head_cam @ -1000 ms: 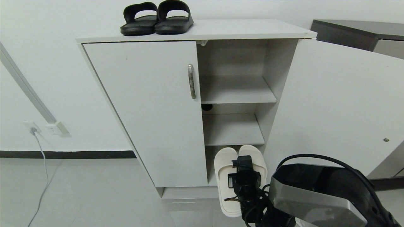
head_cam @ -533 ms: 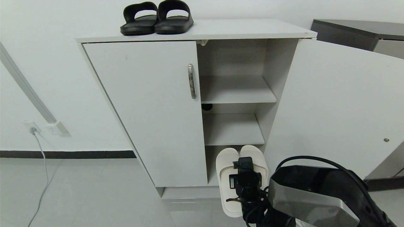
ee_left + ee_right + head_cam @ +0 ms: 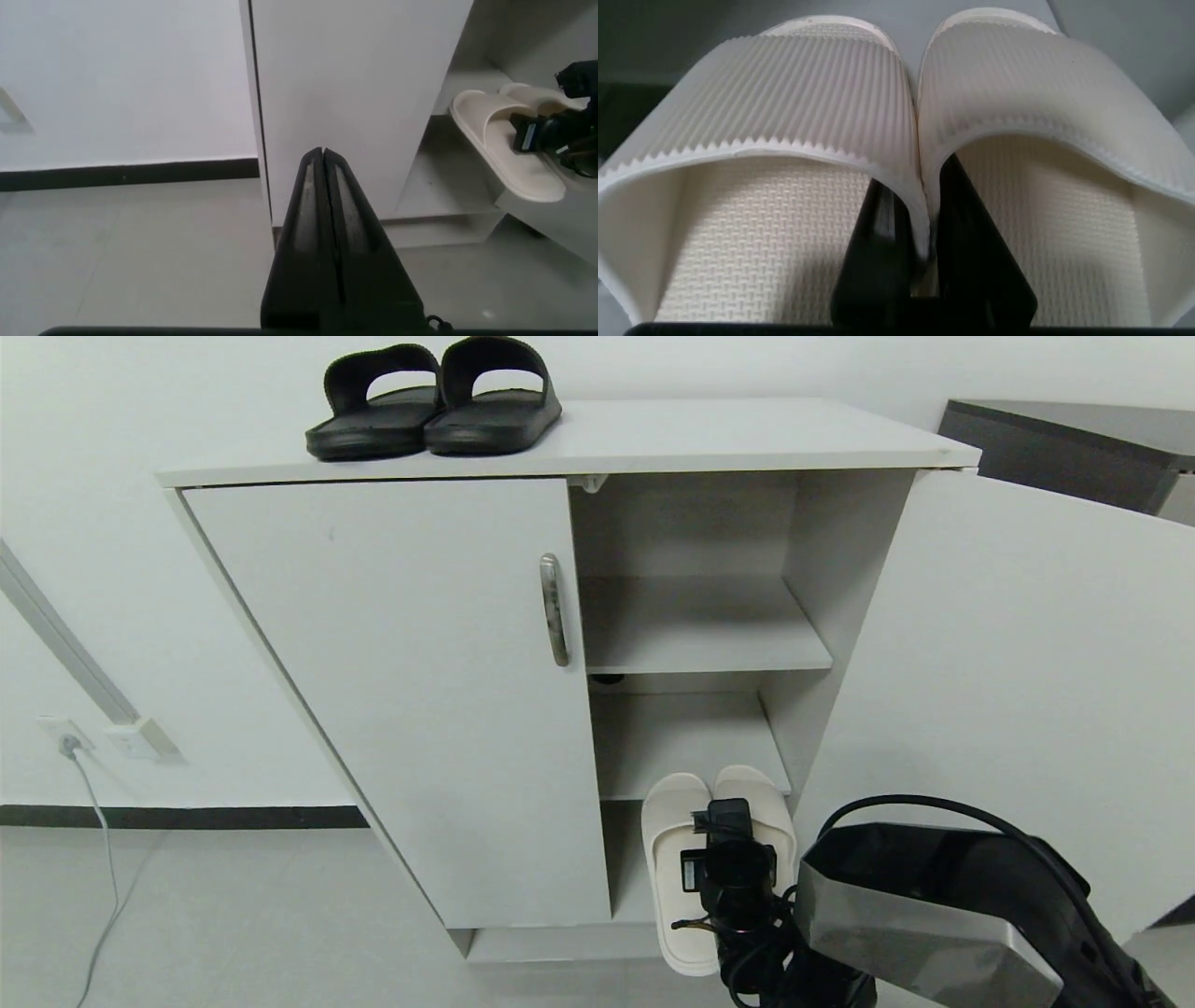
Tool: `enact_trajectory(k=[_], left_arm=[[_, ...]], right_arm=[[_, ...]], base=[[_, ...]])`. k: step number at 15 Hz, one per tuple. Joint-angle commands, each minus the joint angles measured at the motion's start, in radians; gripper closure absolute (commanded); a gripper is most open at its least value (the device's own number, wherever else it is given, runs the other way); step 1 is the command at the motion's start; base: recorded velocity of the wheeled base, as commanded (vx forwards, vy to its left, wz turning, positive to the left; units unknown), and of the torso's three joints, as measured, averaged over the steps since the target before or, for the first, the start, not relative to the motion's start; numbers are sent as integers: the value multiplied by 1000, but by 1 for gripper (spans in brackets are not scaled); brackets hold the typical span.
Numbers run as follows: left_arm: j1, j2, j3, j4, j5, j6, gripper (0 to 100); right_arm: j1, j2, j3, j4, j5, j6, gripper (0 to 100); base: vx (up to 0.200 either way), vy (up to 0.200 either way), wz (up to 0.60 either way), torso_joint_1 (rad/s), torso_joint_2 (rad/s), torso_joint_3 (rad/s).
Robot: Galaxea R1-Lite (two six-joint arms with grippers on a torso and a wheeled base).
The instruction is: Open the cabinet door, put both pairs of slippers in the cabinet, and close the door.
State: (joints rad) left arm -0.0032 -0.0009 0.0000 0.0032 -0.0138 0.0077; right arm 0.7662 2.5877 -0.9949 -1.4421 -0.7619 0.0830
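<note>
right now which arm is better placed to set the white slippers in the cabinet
Right. The right hand is shut on the white slippers, low at the cabinet's open side. The left hand is shut, empty, out before the closed door.

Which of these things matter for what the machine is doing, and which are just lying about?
Job: white two-door cabinet; its open right door; cream ribbed slippers, gripped by the right tool at the lowest shelf; black slide slippers on the cabinet top.
Lying about: wall socket with grey cable; dark grey furniture beyond the door.
</note>
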Motion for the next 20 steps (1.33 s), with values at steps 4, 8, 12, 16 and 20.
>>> enact_trajectory(k=[4, 8, 12, 16, 20], left_arm=[[0, 2, 0, 0, 2, 0, 100], [0, 1, 0, -2, 2, -3, 100], [0, 1, 0, -2, 3, -3, 100], [0, 2, 0, -2, 3, -3, 100], [0, 1, 0, -2, 5, -3, 100]], right_arm=[[-1, -3, -1, -1, 1, 0, 100], [-2, -1, -4, 5, 7, 0, 100], [-25, -9, -24, 9, 30, -6, 100], [-57, -52, -54, 129, 61, -3, 100], [-80, -50, -176, 247, 104, 4, 100]], base=[[200, 0, 0, 5, 4, 1], [50, 0, 0, 1, -1, 2], [0, 0, 0, 0, 0, 0], [0, 0, 0, 0, 0, 0], [0, 0, 0, 0, 0, 0]])
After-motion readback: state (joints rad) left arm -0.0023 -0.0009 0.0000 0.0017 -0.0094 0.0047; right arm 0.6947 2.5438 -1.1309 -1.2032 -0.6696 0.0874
